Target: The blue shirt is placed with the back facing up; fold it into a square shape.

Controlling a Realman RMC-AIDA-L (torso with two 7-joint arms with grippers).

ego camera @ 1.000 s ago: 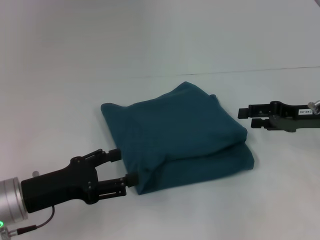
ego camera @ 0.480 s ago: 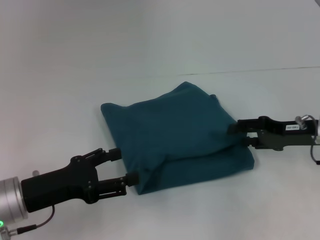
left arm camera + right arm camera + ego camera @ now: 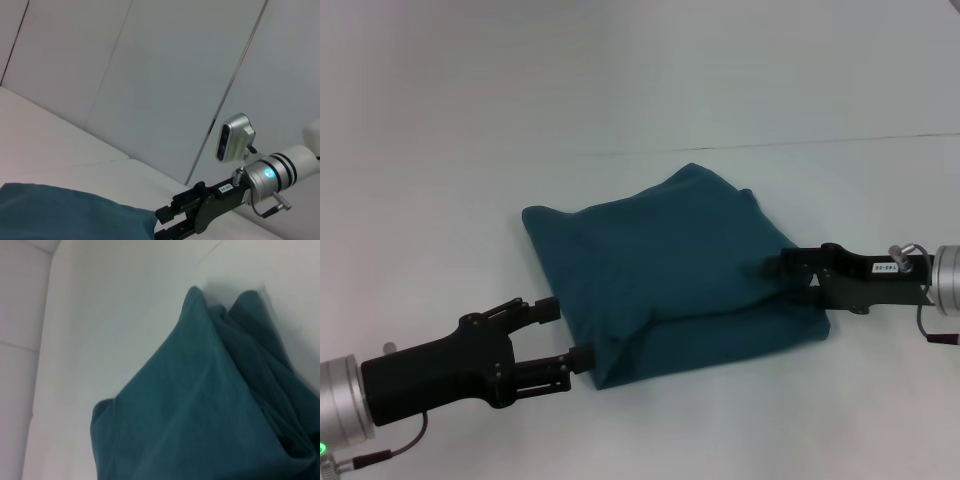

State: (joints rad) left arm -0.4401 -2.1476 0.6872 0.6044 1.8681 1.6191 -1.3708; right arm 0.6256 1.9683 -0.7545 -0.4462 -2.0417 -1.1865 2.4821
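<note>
Right gripper (image 3: pixel 788 279) has come in a little and down from just off the right side and now sits against the right edge of the blue shirt (image 3: pixel 670 270), upper finger over the top layer, lower finger at the fold line. Left gripper (image 3: pixel 567 334) hasn't shifted.

Shirt: middle of the white desk (image 3: pixel 440 160), already folded into a thick, roughly square bundle. Layers are stacked but not flush: the top layer bulges and its near-right edge stops short of the lower one. A peak of cloth stands up at the far edge.

Left gripper: at the bundle's near-left corner, fingers spread, one tip above the left edge, the other above the near-left corner. Not pinching anything I can see. Reads as waiting above that corner, not bracing the bundle.

Right gripper: fingers parted with the shirt edge between them, in the head view. Left wrist view shows the same gripper (image 3: pixel 165 222) meeting the cloth edge (image 3: pixel 75 217). Can't confirm it's clamped; looks apart, straddling the top layer.

Right wrist view only shows folded cloth (image 3: pixel 200 410) up close, loose layers gaping on one side.

Judgement: folding is essentially done, this is squaring up. Opposite corners are covered but a tug on the right has no counter-hold on the left. Risk: a pull on only the top layer would drag it off the stack.
</note>
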